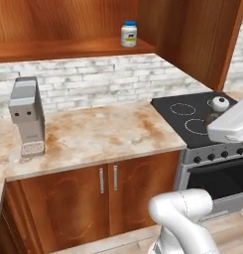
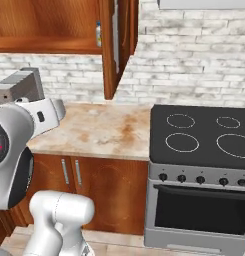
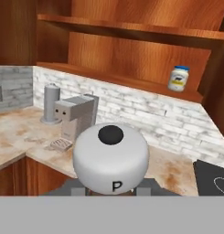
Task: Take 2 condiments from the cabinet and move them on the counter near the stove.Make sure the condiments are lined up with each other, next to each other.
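Gripping the small shaker (image 3: 110, 157), jaws narrowed on its dark body beneath a broad pale silvery cap bearing a black centre dot and a letter "P" on its rim. Hanging with it to the left of the stove (image 1: 192, 121), cap (image 1: 220, 103) peeking out beside the white arm. Sitting upright on the cabinet (image 1: 68, 48) shelf, up and left of the stove: white jar (image 1: 128, 34), blue lid, yellowish label. Stretching left of the stove: blotched beige counter (image 1: 103, 136), grey coffee machine (image 1: 28, 116) standing at its far end.
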Robot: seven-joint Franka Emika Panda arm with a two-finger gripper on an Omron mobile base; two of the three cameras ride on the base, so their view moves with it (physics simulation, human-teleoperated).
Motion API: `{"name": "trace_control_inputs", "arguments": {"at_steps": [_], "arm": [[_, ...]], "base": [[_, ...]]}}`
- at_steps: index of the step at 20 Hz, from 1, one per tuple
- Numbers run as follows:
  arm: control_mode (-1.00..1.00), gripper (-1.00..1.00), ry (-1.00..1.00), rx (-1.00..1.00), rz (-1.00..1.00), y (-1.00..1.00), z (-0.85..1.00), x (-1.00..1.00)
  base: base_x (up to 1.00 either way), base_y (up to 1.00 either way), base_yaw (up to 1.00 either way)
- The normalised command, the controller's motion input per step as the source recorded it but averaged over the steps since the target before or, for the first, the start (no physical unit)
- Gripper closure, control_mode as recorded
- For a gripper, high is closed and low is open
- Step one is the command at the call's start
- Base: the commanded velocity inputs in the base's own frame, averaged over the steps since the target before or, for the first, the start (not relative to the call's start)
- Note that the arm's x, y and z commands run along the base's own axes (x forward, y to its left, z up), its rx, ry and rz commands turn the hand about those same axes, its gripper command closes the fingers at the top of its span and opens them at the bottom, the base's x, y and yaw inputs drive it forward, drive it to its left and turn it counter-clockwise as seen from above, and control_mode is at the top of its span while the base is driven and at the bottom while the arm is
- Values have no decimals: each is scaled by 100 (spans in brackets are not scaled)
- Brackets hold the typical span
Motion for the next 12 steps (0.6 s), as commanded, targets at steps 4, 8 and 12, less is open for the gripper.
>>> {"name": "trace_control_inputs", "arguments": {"at_steps": [4, 8, 12], "arm": [[100, 100, 0, 0, 0, 0, 0, 0], [100, 100, 0, 0, 0, 0, 0, 0], [100, 100, 0, 0, 0, 0, 0, 0]], "base": [[-15, -51, -1], [4, -72, -3], [11, -94, -5]]}}
